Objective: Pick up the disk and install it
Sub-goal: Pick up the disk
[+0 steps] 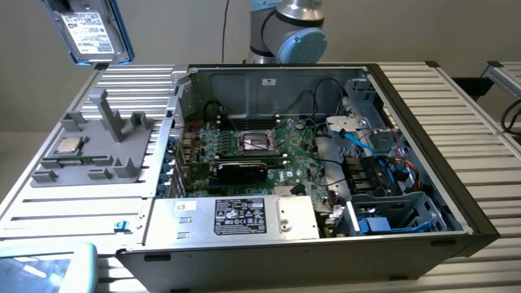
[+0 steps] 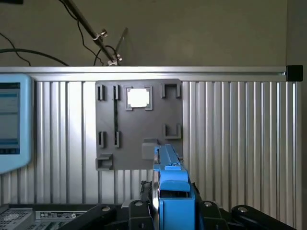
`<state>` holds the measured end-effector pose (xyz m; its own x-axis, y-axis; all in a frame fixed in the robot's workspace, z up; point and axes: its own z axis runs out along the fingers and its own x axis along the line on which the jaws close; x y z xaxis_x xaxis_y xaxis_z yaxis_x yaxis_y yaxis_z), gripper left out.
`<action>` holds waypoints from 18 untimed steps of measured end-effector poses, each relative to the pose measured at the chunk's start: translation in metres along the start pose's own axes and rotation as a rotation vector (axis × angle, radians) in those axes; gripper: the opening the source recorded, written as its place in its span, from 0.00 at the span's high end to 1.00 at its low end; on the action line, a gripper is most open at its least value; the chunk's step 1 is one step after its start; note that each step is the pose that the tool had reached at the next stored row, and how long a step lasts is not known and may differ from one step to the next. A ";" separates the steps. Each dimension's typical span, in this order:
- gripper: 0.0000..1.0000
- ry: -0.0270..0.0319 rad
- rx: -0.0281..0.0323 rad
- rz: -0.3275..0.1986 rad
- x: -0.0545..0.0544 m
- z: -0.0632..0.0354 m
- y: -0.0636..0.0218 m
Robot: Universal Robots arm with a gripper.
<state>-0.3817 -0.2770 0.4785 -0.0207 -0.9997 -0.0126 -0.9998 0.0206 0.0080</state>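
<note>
One black gripper, closest to my wrist camera, is pinching the flat silver-grey disk by its bright blue plastic carrier. Beyond it lies the grey plastic fixture tray on the ribbed aluminium table, holding a small square silver chip (seated in a pocket). In the exterior view I see the disk hanging at the upper left of the frame, above the tray and well apart from the open black computer case.

Robotics lab, bench set up for PC assembly. Open computer case lies on a ribbed aluminium counter, motherboard exposed. Robot arm stands just behind the case. Beside the case: grey fixture plate with a CPU chip; above it, the disk held aloft. Bare wall behind the case.
</note>
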 end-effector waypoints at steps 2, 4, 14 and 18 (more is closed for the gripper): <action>0.63 0.0000 0.0000 0.000 0.002 -0.0016 -0.0050; 0.63 0.0001 -0.0002 0.000 0.004 -0.0033 -0.0093; 0.63 0.0004 0.0001 0.000 0.016 -0.0106 -0.0320; 0.63 0.0004 0.0000 0.000 0.021 -0.0138 -0.0412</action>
<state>-0.3408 -0.2985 0.4917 -0.0206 -0.9997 -0.0122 -0.9998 0.0205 0.0080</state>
